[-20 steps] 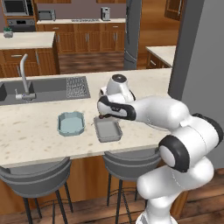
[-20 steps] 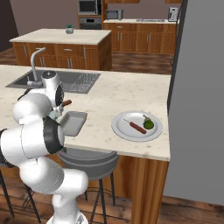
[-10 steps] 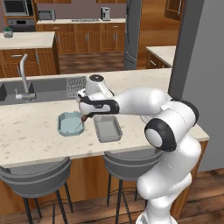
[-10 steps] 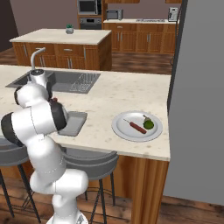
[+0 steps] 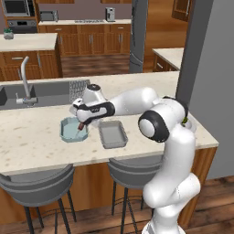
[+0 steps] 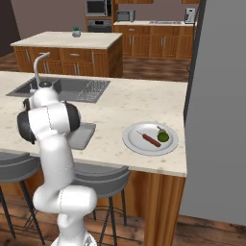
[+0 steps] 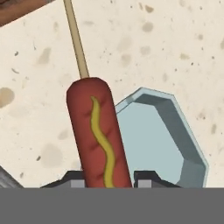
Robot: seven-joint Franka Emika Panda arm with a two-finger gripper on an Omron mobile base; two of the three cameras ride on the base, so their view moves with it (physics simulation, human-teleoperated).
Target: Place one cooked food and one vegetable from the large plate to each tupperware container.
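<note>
Claw (image 5: 82, 126) clamped on sausage on stick (image 7: 99, 135), yellow mustard squiggle along it, stick pointing away from hand. I see claw hanging over right edge of light blue container (image 5: 72, 129), sausage above its rim, not in it. Grey container (image 5: 112, 133) just beside blue one on table (image 5: 32, 137), apart. Large plate (image 6: 150, 139) well off to right, carrying another sausage (image 6: 150, 139) and green vegetable (image 6: 163, 136). No readable writing or labels anywhere.
</note>
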